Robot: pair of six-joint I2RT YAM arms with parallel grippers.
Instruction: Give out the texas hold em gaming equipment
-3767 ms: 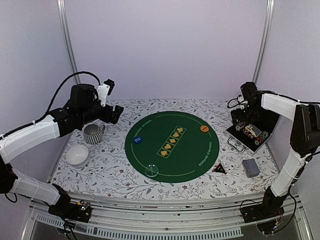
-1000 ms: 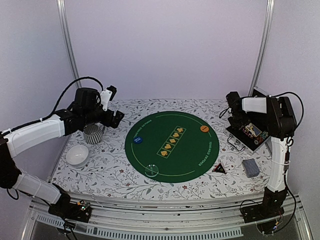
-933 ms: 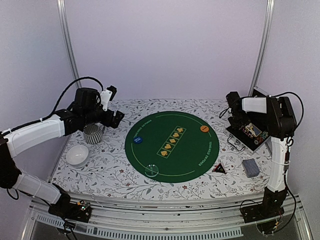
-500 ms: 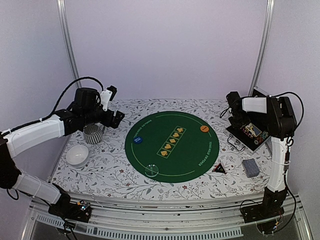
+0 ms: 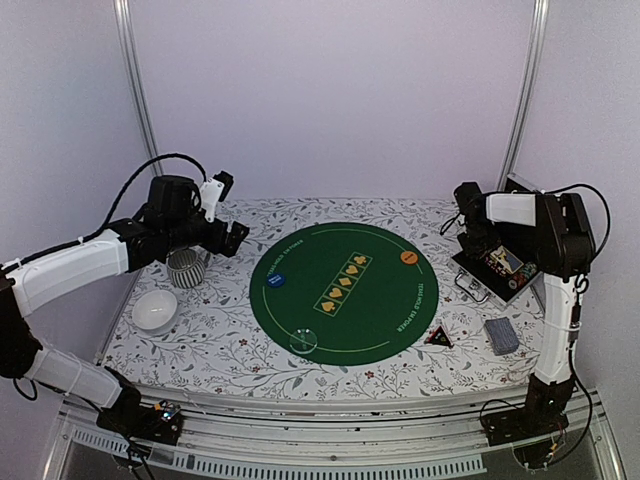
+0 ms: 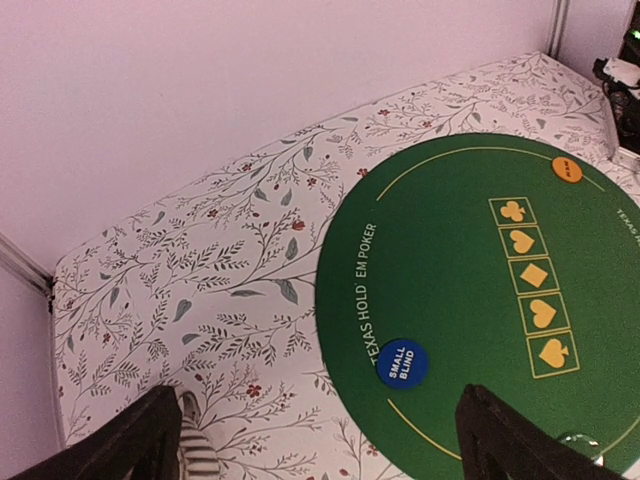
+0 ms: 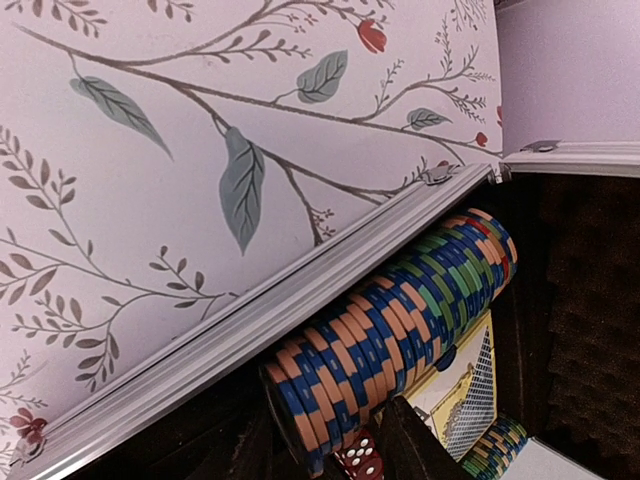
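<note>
Green felt, a round mat (image 5: 375, 315), fills the middle of your floral tabletop (image 5: 220, 350), leaving bare strips along the near and far edges. At the left edge sit the striped mug (image 5: 186, 267) and the white bowl (image 5: 155, 310). Your left tool (image 6: 318, 420) hangs over the tabletop just beside the mug, on the mat side, fingers spread wide.

At the right edge lies the open case (image 5: 520, 275), with the deck of cards (image 5: 501, 336) nearer you and a black triangular piece (image 5: 438, 337) just off the mat's rim. Your right tool (image 7: 328, 440) is down at the case's metal rim (image 7: 250, 320). Its fingers (image 7: 415, 450) stand either side of the end of a row of blue, orange and green chips (image 7: 390, 320), with a red die (image 7: 358, 462) between them. You cannot tell whether they pinch anything.

The mat reads "TEXAS HOLD 'EM POKER". On it, the blue button (image 6: 402, 363) reads "SMALL BLIND". The orange button (image 6: 567, 169) sits near the mat's far-right rim, its print too small to read.
</note>
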